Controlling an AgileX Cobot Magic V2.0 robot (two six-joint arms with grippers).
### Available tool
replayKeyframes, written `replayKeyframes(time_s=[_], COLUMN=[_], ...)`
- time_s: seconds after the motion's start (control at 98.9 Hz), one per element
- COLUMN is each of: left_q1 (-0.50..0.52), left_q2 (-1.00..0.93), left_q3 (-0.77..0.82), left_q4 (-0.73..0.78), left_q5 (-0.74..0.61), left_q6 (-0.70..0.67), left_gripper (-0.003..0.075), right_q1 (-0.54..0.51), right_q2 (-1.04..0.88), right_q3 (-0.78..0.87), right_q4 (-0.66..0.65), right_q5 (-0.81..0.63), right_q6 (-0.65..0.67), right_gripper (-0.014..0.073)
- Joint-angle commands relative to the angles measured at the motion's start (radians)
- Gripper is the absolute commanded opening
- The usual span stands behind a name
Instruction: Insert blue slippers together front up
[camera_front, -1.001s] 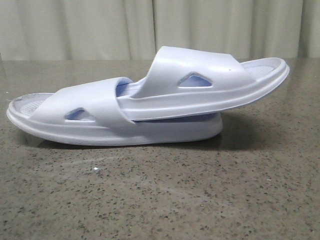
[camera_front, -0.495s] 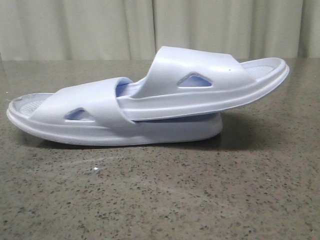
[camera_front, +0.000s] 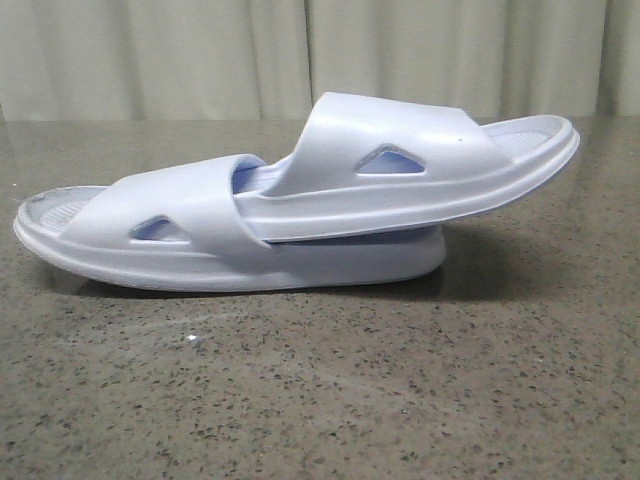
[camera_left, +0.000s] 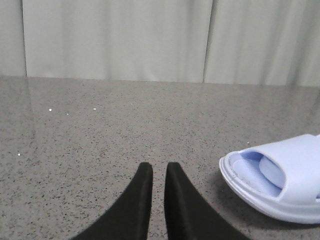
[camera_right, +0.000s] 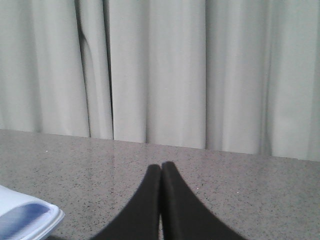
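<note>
Across the middle of the grey speckled table (camera_front: 330, 400) the blue slippers (camera_front: 300, 200) lie nested, and the front view reads as a job close to finished: the lower slipper (camera_front: 150, 240) sits flat on its sole with one end out to the left, and the upper slipper (camera_front: 420, 160) has one end pushed in under the lower one's strap, its other end riding up and out to the right, clear of the tabletop. Both show their straps upward. Neither arm appears in the front view, and neither touches the pair. From the left wrist camera, the left gripper (camera_left: 159, 172) hangs empty over bare table, fingers nearly together with a thin slit between them, the left end of the lower slipper just beside it to one side. From the right wrist camera, the right gripper (camera_right: 160, 172) has its fingers pressed together on nothing, a pale edge of slipper in the corner of that view and the curtain (camera_right: 160, 70) behind. So the insertion step looks done and the arms appear parked; how deep the upper slipper sits under the strap is hard to judge from this side-on angle. Any next move likely calls only for a check of seating, or a gentle push leftward on the raised end.
</note>
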Motion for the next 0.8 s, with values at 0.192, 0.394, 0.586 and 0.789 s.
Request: replayKeyframes(time_s=[0.192, 0.394, 0.586, 0.789], left_q1=[-0.016, -0.016, -0.018, -0.039], left_q2=[-0.075, -0.100, -0.122, -0.135], left_q3=[-0.028, -0.025, 0.022, 0.048], left_q4=[0.782, 1.116, 1.214, 1.319], left_q5=[-0.014, -0.051, -0.278, -0.305], left_q6=[-0.787, -1.073, -1.180, -1.281], left_gripper=[0.0016, 0.0016, 0.0016, 0.0016], right_q1=[-0.006, -0.006, -0.006, -0.006], right_q2=[0.007, 0.007, 0.007, 0.007], right_q3=[-0.028, -0.028, -0.028, -0.028], right_q4=[0.007, 0.007, 0.007, 0.007], right_q5=[-0.032, -0.032, -0.032, -0.032], right_q6=[-0.013, -0.013, -0.013, -0.013], right_gripper=[-0.0107, -0.0107, -0.0107, -0.0107])
